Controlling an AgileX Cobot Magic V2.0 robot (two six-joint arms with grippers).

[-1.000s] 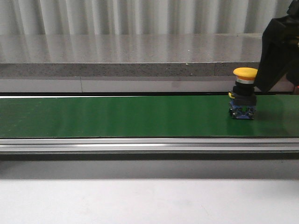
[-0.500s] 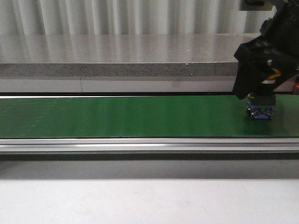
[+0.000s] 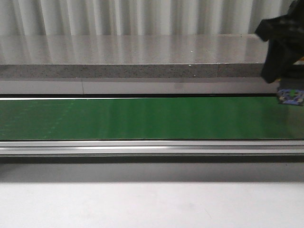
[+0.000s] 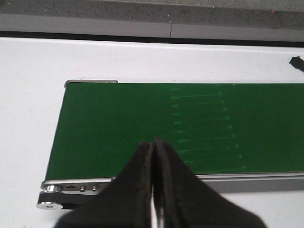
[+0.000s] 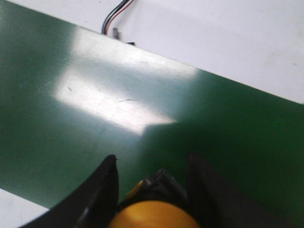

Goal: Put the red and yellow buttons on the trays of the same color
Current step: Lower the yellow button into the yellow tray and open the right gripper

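A yellow button (image 5: 152,216) with a black collar sits between the fingers of my right gripper (image 5: 152,166), which is shut on it. In the front view the right gripper (image 3: 287,78) hangs at the far right edge, and only the button's blue base (image 3: 290,96) shows under it, just above the green belt (image 3: 142,118). My left gripper (image 4: 154,142) is shut on nothing and hovers over the near rail at the belt's (image 4: 118,118) end. The left gripper does not show in the front view. No red button and no trays are in view.
A metal rail (image 3: 142,147) runs along the belt's near side, with white table (image 3: 142,204) in front. A grey stone ledge (image 3: 118,57) stands behind the belt. Black and red wires (image 5: 116,14) lie on the white surface beyond the belt.
The yellow button rode right on the belt. My right gripper came down over it, shut on it, and has raised it up and to the right.
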